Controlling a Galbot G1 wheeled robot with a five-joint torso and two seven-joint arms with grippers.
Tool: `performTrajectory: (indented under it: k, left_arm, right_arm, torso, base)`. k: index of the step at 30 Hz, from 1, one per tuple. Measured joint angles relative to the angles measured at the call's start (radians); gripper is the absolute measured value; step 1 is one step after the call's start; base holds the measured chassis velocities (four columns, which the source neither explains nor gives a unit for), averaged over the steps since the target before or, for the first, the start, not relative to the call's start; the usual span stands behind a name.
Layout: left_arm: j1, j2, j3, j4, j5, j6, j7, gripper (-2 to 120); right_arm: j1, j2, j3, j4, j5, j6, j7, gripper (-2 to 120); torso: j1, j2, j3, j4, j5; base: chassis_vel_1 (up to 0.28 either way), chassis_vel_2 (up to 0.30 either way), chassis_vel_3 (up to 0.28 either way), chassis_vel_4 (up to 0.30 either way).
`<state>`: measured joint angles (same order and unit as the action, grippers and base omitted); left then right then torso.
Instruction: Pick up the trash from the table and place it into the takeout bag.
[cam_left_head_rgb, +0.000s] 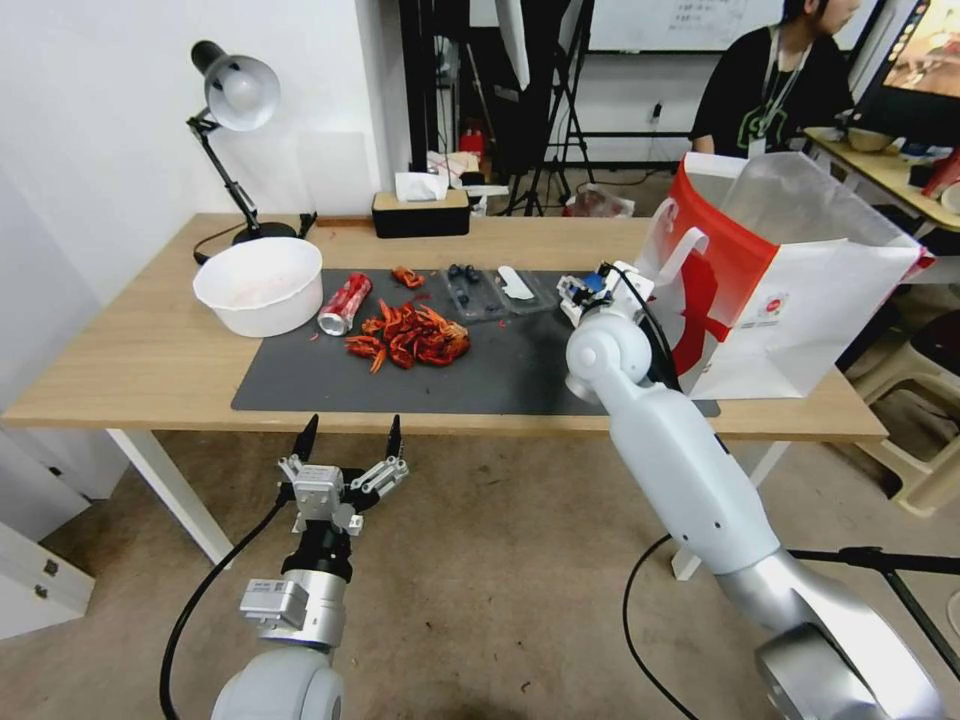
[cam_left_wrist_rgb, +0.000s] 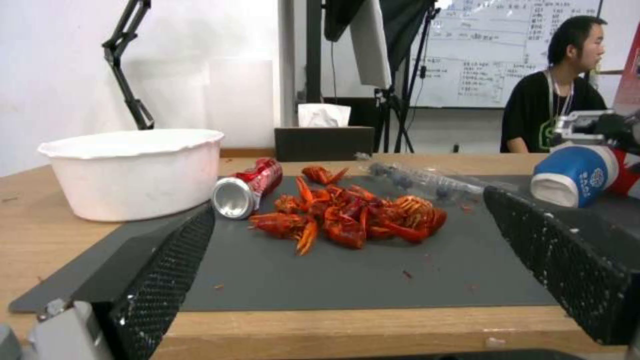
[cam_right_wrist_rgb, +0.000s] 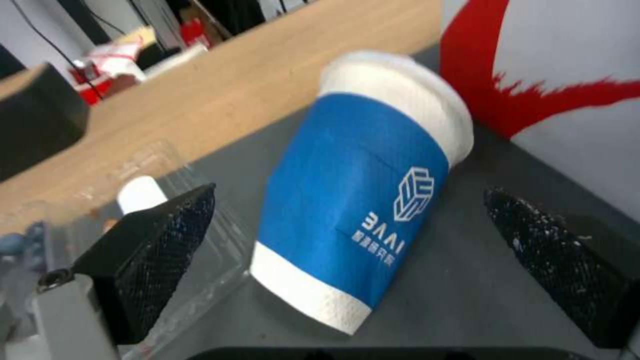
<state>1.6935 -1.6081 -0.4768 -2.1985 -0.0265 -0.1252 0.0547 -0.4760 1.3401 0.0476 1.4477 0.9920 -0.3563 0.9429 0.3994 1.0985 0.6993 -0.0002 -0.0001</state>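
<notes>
We see the blue paper cup with white rim lying tilted on the dark grey mat — rim toward the red-and-white paper takeout bag. Our right gripper straddles it, fingers wide; our left gripper hovers before the worktop, fingers spread.

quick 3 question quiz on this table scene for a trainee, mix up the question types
1. True or false: the red soda can stands upright on the mat.
2. Which gripper brackets the blue paper cup? A) left B) right
3. Fill in: the meal leftovers lie between the can and the ____ bag.

Key
1. False; it lies on its side.
2. B. The right gripper is open around the cup, beside the takeout bag; the left gripper hangs open before the table.
3. takeout
</notes>
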Motion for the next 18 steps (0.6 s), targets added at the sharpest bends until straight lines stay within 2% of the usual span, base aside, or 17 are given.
performTrajectory:
  k: [6,11,13,14,16,18]
  left_arm:
    - [-0.004,0.0,0.002,0.004,-0.001,0.0,0.0,100]
    - [-0.006,0.0,0.002,0.007,-0.002,0.0,0.0,100]
    - [-0.006,0.0,0.001,0.007,-0.003,0.0,-0.001,100]
    - [-0.006,0.0,0.001,0.007,-0.003,0.0,-0.001,100]
    - [-0.007,0.0,-0.001,0.007,-0.006,0.0,-0.002,100]
    - [-0.008,0.0,-0.002,0.008,-0.007,0.0,-0.002,100]
  right_arm:
    - [0.045,0.028,0.003,-0.077,0.014,-0.014,0.01,100]
    - [0.072,0.054,0.009,-0.134,0.021,-0.027,0.014,92]
    - [0.078,0.065,0.014,-0.153,0.028,-0.036,0.017,81]
    - [0.078,0.065,0.014,-0.153,0.028,-0.036,0.017,81]
    - [0.079,0.076,0.021,-0.171,0.03,-0.041,0.018,69]
    - [0.079,0.078,0.022,-0.173,0.03,-0.042,0.018,67]
  torso:
    - [0.0,0.0,0.0,0.0002,0.0]
    - [0.0,0.0,0.0,0.0002,0.0]
    - [0.0,0.0,0.0,0.0002,0.0]
    - [0.0,0.0,0.0,0.0002,0.0]
    - [0.0,0.0,0.0,0.0003,0.0]
    - [0.0,0.0,0.0,0.0004,0.0]
  base:
    - [0.0,0.0,0.0,0.0]
    - [0.0,0.0,0.0,0.0]
    - [0.0,0.0,0.0,0.0]
    - [0.0,0.0,0.0,0.0]
    - [0.0,0.0,0.0,0.0]
    - [0.0,0.0,0.0,0.0]
